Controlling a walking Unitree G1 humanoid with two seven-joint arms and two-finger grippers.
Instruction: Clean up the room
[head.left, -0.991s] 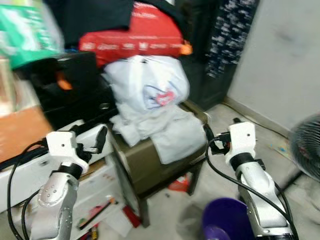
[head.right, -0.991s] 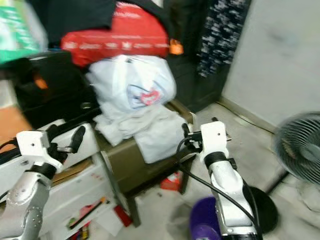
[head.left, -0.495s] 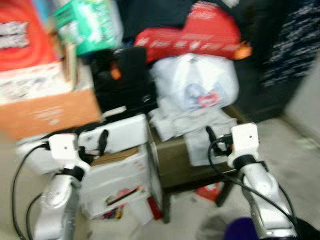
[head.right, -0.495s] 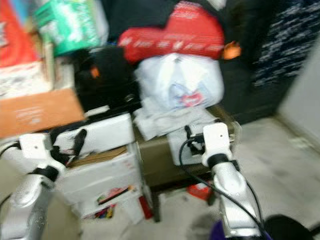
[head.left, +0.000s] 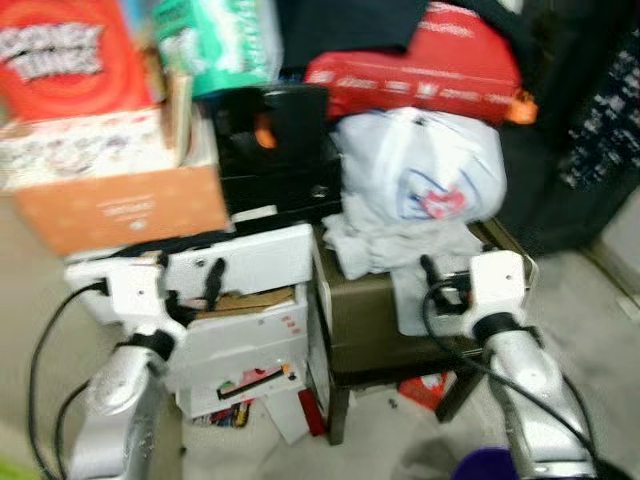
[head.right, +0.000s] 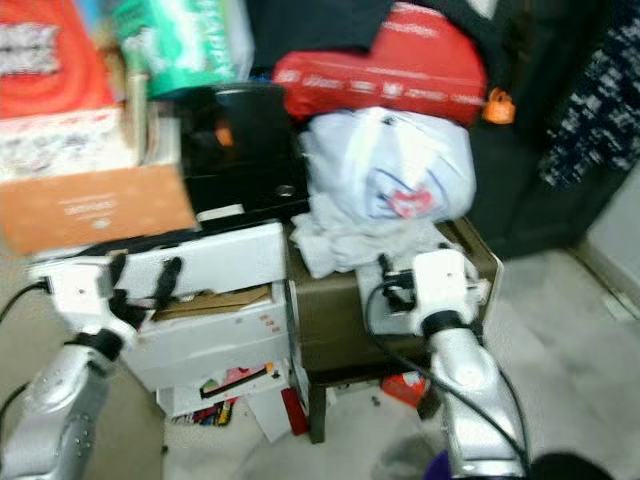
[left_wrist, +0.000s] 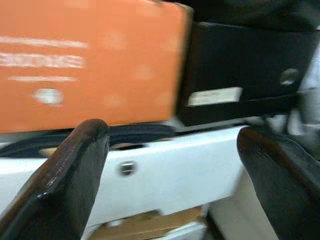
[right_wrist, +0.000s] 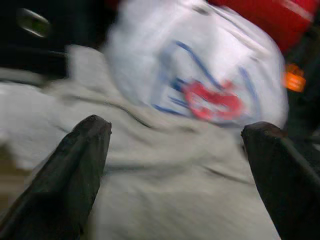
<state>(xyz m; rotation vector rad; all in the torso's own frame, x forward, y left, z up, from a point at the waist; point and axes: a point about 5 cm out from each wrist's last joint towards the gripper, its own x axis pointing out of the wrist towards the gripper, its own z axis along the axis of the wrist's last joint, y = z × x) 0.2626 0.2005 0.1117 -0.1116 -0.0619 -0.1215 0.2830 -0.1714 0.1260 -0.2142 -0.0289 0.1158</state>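
Observation:
A heap of clutter stands before me. A white plastic bag (head.left: 420, 170) with a red and blue print lies on crumpled pale cloth (head.left: 385, 240) atop a low olive table (head.left: 365, 315). My right gripper (head.left: 438, 285) is held up just in front of the cloth, open and empty; in the right wrist view its fingers (right_wrist: 75, 170) frame the bag (right_wrist: 200, 80). My left gripper (head.left: 190, 285) is open and empty before a white drawer unit (head.left: 250, 262); its fingers (left_wrist: 70, 175) face the white front (left_wrist: 170, 170) and an orange box (left_wrist: 85, 60).
A red package (head.left: 420, 65) and dark clothes top the pile. A black box (head.left: 275, 140) sits left of the bag, beside an orange carton (head.left: 120, 205), a red printed box (head.left: 65, 55) and a green pack (head.left: 215, 40). Papers and small items (head.left: 250, 385) litter the floor; a purple bin (head.left: 490, 466) is at bottom right.
The whole picture has slid right as the camera turned left, bringing the cartons into view and losing the fan. Both grippers stay raised and open.

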